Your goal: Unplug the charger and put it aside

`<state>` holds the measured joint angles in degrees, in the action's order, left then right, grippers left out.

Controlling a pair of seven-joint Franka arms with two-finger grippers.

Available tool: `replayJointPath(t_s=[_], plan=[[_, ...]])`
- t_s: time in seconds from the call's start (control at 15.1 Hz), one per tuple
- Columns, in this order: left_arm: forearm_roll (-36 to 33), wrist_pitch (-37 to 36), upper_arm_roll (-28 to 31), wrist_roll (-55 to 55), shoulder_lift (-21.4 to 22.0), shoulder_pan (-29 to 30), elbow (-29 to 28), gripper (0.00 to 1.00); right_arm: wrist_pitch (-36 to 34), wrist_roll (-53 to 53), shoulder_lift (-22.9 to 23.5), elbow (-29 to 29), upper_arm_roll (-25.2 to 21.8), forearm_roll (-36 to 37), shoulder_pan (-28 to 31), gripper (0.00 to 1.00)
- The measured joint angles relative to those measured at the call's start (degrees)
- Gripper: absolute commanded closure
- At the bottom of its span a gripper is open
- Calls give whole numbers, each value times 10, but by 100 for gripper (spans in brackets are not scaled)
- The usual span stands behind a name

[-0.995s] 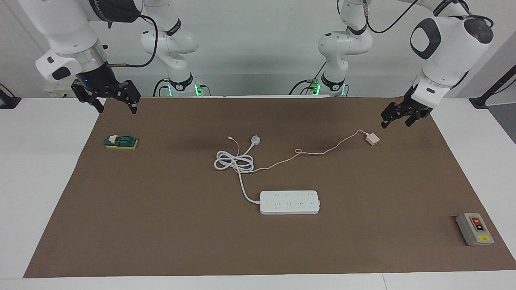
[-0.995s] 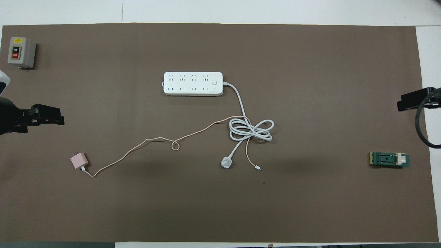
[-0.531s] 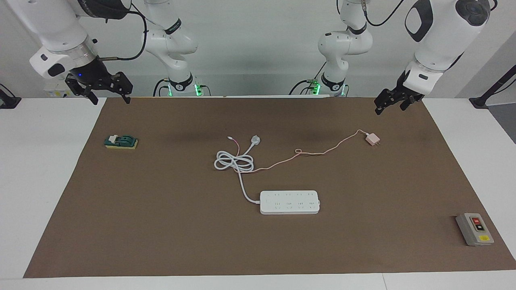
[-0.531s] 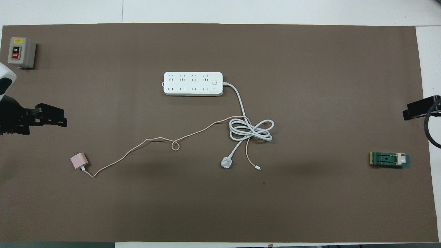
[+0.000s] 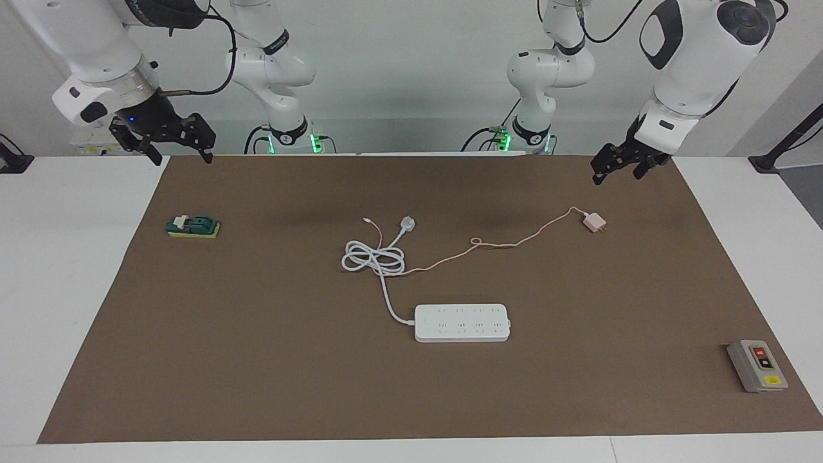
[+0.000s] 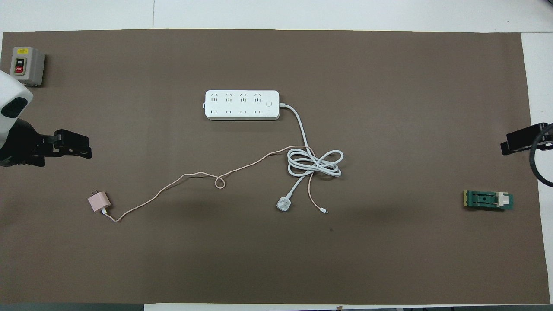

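Small pale-pink cube charger [image 5: 593,222] lies unplugged on the brown mat [image 5: 257,360], near and below the raised left gripper [image 5: 616,169], fingers spread, holding nothing. Its thin pink cable [image 5: 514,244] trails toward the white power strip [image 5: 462,323]. Right gripper [image 5: 180,153] waits raised over the mat's edge, fingers spread, empty.

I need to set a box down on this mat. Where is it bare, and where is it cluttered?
Bare: between the power strip and the green part; between strip and switch box. Crowded: mid-mat, coiled white cord, charger cable.
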<state>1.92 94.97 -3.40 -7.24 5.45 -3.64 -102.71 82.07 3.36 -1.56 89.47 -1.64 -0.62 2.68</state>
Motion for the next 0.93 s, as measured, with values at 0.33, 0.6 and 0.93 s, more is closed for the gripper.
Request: replayJointPath(t_s=[0.33, 0.6, 0.93], plan=[[0, 1, 2, 19, 0, 0, -3, 0, 0, -6, 0, 0, 1, 0, 0, 0], [0, 1, 4, 95, 0, 1, -6, 0, 0, -7, 0, 0, 1, 1, 0, 0], [0, 2, 5, 107, 0, 1, -7, 0, 3, -10, 0, 0, 1, 13, 0, 0]])
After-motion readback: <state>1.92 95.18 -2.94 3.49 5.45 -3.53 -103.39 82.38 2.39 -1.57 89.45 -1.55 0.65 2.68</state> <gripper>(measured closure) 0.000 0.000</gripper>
